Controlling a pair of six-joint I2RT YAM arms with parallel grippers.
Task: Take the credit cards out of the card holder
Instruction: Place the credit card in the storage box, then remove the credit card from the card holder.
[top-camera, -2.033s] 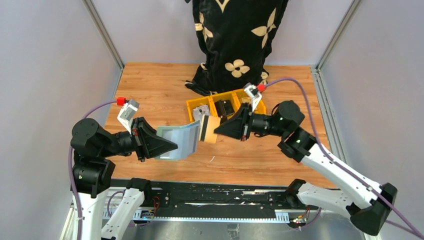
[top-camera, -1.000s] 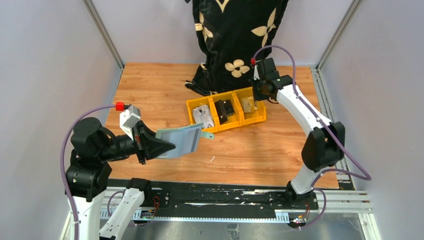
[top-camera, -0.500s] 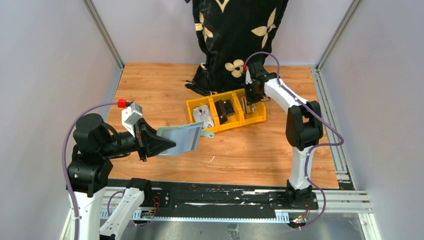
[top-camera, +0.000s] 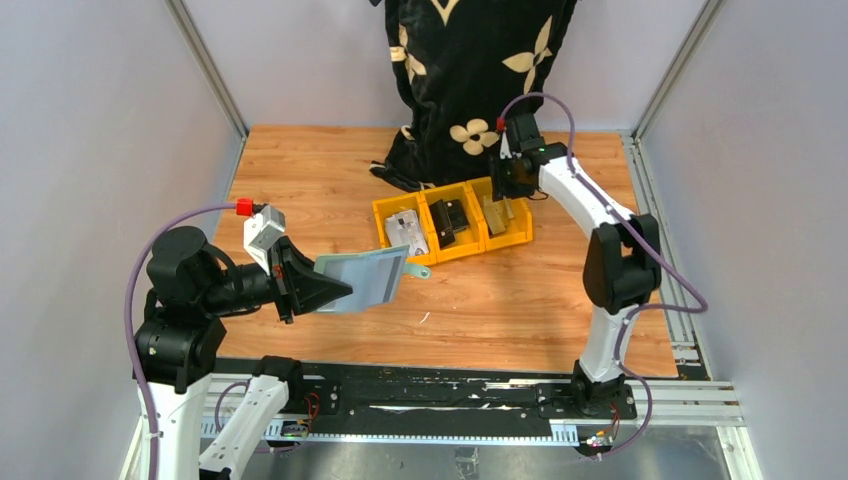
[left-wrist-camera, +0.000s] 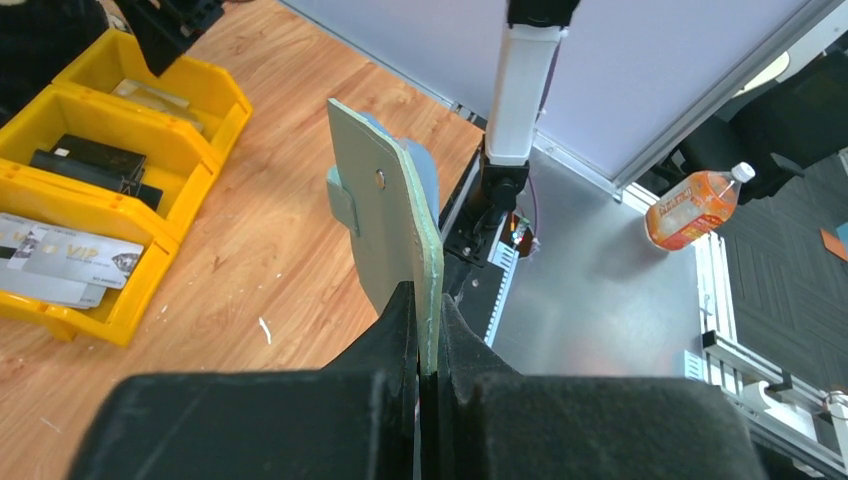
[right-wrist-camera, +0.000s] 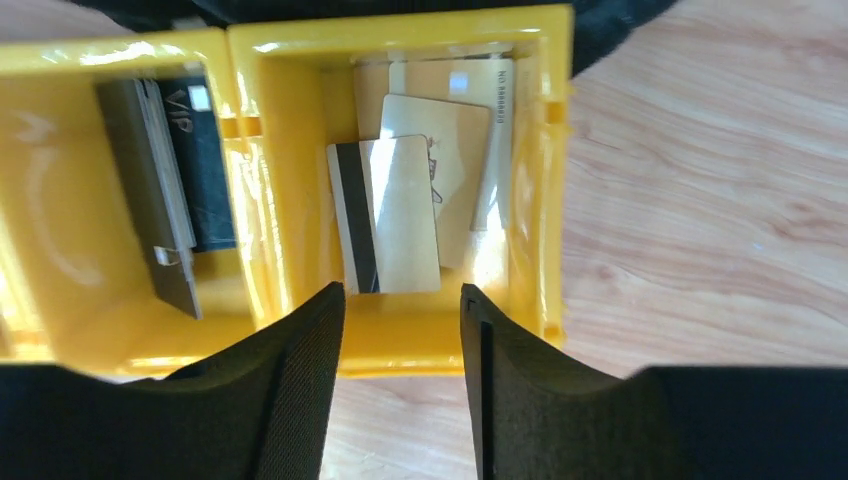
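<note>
Beneath the right fingers (right-wrist-camera: 300, 385), spread, lie credit cards (right-wrist-camera: 395, 215); left fingers (left-wrist-camera: 385, 345) pinch the card holder (left-wrist-camera: 385, 225).

Quick colour rundown: the card holder (top-camera: 362, 280) is a pale grey-green teal with a lighter edge. The bins (right-wrist-camera: 540, 200) are bright yellow. The credit cards (right-wrist-camera: 400, 210) in the right bin are cream-gold, the top one with a black stripe. The middle bin's are black and dark grey, the left bin's silver-grey. The table (top-camera: 300, 170) is orange-brown wood grain. The cloth (top-camera: 470, 70) at the far side is black with cream flower shapes. The arms (top-camera: 585, 200) are white and black.
</note>
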